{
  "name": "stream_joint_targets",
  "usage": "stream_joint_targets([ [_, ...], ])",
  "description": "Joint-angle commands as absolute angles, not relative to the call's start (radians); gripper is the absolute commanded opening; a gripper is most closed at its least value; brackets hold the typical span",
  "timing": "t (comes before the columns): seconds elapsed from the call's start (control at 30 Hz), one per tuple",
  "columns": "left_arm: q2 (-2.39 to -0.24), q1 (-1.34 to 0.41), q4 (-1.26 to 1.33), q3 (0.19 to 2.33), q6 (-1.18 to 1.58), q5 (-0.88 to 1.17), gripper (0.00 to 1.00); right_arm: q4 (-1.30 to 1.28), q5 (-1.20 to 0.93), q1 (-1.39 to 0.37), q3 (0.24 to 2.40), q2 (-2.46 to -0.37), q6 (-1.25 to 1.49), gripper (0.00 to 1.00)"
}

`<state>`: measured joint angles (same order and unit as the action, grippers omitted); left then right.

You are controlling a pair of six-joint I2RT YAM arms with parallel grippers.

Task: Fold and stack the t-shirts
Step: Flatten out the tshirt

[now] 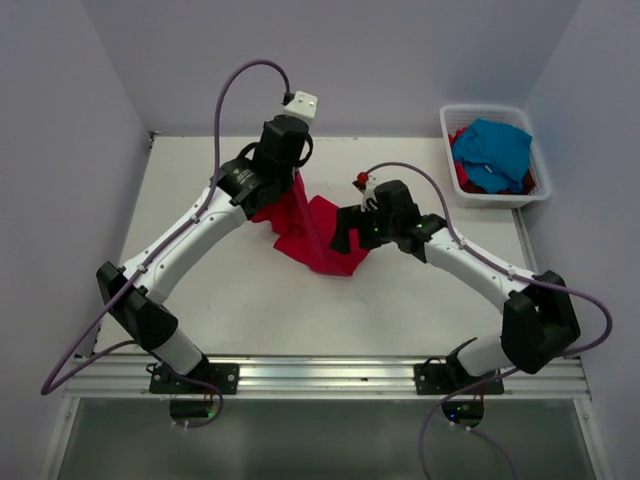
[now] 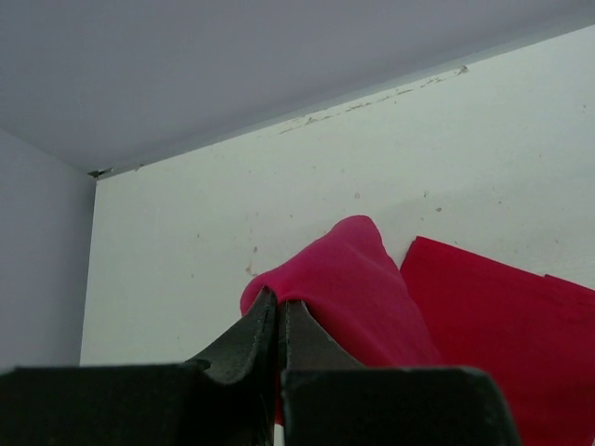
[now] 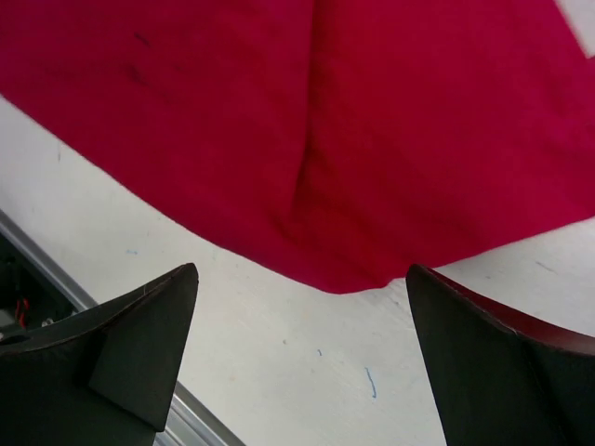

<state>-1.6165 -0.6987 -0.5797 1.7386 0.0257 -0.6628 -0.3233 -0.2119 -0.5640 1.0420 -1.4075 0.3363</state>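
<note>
Left gripper pinches the shirt at its 11 o'clock corner, lifted — right gripper, fingers spread, hovers over its 3 o'clock edge.

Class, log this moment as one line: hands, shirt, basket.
left hand: shut on red t-shirt, edge raised | right hand: open, empty, over shirt's edge | basket: blue t-shirt atop red cloth

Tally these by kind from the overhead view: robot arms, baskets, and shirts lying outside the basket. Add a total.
robot arms: 2 (left arm, right arm)
basket: 1
red shirt outside the basket: 1
Total: 4
</note>
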Motion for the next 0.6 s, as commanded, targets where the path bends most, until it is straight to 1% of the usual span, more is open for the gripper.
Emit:
stream_joint_targets([
  [0.0, -1.551, -0.703, -0.577, 1.763, 0.041, -0.672, 0.0, -0.146, -0.359, -0.574, 1.011, -1.466, 0.39, 0.99],
  [0.27, -1.542, -0.701, -0.572, 1.764, 0.035, -0.678, 0.0, -0.046, -0.387, -0.656, 0.979, -1.572, 0.405, 0.98],
  [0.3, -1.542, -0.701, -0.572, 1.764, 0.037, -0.675, 0.0, -0.04, -0.393, -0.664, 0.983, -1.606, 0.405, 0.98],
  [0.37, -1.539, -0.703, -0.574, 1.763, 0.04, -0.67, 0.0, -0.026, -0.391, -0.689, 0.997, -1.643, 0.402, 0.92],
  [0.43, -1.534, -0.701, -0.574, 1.756, 0.041, -0.667, 0.0, -0.015, -0.38, -0.703, 1.008, -1.69, 0.399, 0.79],
  [0.47, -1.528, -0.703, -0.575, 1.753, 0.044, -0.667, 0.0, -0.012, -0.377, -0.71, 1.014, -1.706, 0.393, 0.6],
  [0.5, -1.52, -0.701, -0.574, 1.749, 0.046, -0.666, 0.0, -0.015, -0.368, -0.712, 1.031, -1.718, 0.391, 0.46],
  [0.53, -1.516, -0.701, -0.572, 1.737, 0.046, -0.663, 0.0, -0.023, -0.329, -0.715, 1.04, -1.741, 0.388, 0.34],
  [0.57, -1.503, -0.703, -0.569, 1.73, 0.048, -0.661, 0.0, -0.044, -0.313, -0.716, 1.06, -1.749, 0.371, 0.15],
])
